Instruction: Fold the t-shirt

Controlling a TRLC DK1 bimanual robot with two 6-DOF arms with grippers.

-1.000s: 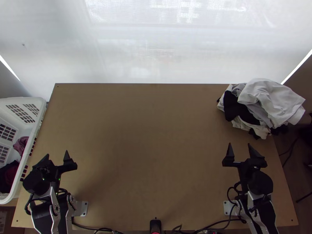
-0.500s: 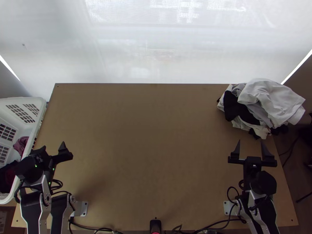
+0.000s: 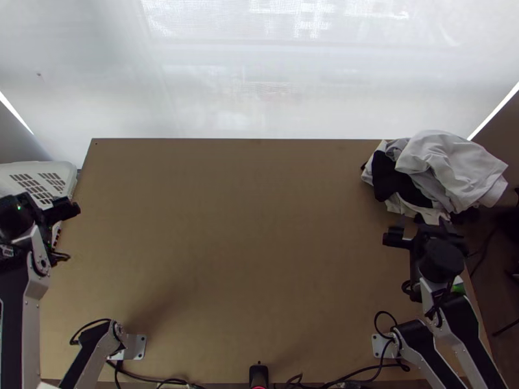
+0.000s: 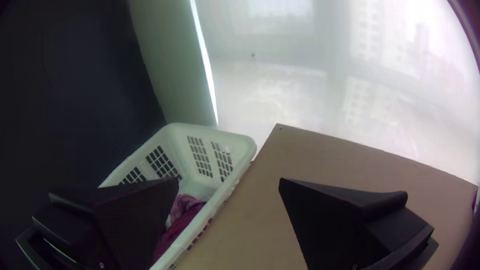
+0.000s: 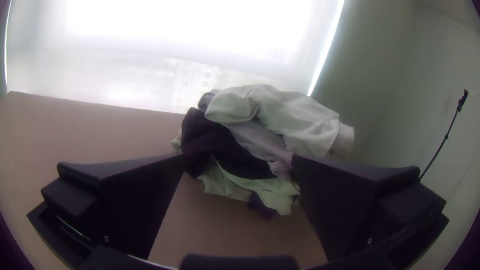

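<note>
A bunched pile of white, grey and black cloth [image 3: 447,170] lies on the table's far right corner; which piece is the t-shirt I cannot tell. In the right wrist view the same pile [image 5: 270,117] is beyond my right gripper [image 5: 238,156], whose fingers stand wide apart with nothing between them. From above, my right gripper [image 3: 423,223] is at the pile's near edge. My left gripper [image 3: 39,202] is over the laundry basket at the left table edge. In the left wrist view that left gripper [image 4: 229,181] is open, holding nothing.
The white basket [image 4: 245,142] with dark red and pink cloth [image 4: 182,215] inside stands against the left edge of the wooden table [image 3: 253,259]. A thin black stand [image 5: 445,137] rises at the right. Cables run along the table's near edge.
My left gripper has moved up the picture and left, from the table's near left part to over the basket. The right gripper has moved slightly up toward the pile. The pile has not moved.
</note>
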